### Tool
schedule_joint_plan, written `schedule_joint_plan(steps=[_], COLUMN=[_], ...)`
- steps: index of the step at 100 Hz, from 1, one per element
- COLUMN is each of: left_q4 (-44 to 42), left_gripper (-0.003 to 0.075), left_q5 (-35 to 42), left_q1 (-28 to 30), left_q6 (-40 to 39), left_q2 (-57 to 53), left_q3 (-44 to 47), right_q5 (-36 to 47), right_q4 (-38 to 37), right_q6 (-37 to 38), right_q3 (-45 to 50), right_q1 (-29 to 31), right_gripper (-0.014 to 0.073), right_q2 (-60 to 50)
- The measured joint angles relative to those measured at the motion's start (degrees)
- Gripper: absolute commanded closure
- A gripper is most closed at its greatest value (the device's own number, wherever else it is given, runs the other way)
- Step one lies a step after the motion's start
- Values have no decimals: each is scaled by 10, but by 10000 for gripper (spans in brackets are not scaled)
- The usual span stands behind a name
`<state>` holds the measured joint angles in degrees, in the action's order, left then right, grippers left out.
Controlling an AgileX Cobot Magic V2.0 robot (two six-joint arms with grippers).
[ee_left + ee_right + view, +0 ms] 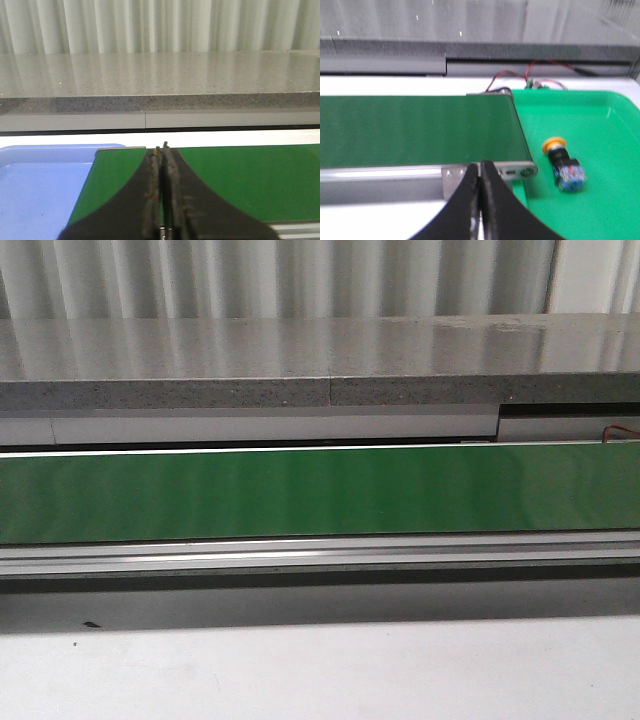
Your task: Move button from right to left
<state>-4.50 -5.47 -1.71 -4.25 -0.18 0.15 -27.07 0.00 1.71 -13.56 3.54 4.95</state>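
The button [563, 164], with a yellow cap, black collar and blue block, lies on its side in the green tray [600, 210], seen only in the right wrist view. My right gripper [480, 166] is shut and empty, over the conveyor's metal end frame, apart from the button. My left gripper [162, 149] is shut and empty above the green conveyor belt [240, 180], beside the blue tray [40, 195]. Neither gripper nor the button shows in the front view.
The green belt [320, 492] runs across the front view between metal rails, with a grey stone ledge [320, 370] behind it. Red wires and a small circuit board [537, 82] sit behind the green tray. White table surface [320, 670] lies in front.
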Motion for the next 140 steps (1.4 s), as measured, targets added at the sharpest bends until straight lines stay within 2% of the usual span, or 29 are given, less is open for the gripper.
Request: schedule_joint_plan(steps=[31, 69, 74, 81, 98, 103, 107, 128, 140], left_q4=[0, 0, 0, 0, 0, 0, 0, 0, 0], left_gripper=[741, 741, 741, 741, 741, 741, 741, 741, 741], left_q5=[0, 0, 0, 0, 0, 0, 0, 0, 0], left_q1=[0, 0, 0, 0, 0, 0, 0, 0, 0], left_q6=[0, 0, 0, 0, 0, 0, 0, 0, 0], left_q2=[0, 0, 0, 0, 0, 0, 0, 0, 0], left_q3=[0, 0, 0, 0, 0, 0, 0, 0, 0], right_q5=[-174, -280, -286, -289, -292, -292, -292, -294, -295], right_q4=[0, 0, 0, 0, 9, 11, 12, 14, 14], right_q6=[0, 0, 0, 0, 0, 0, 0, 0, 0], right_q3=[-166, -255, -262, -271, -294, -300, -305, -347, -379], right_q1=[0, 0, 0, 0, 0, 0, 0, 1, 23], right_gripper=[662, 643, 602, 503, 104, 29, 3, 2, 2], right_q2=[176, 376, 397, 426, 487, 501, 513, 562, 592])
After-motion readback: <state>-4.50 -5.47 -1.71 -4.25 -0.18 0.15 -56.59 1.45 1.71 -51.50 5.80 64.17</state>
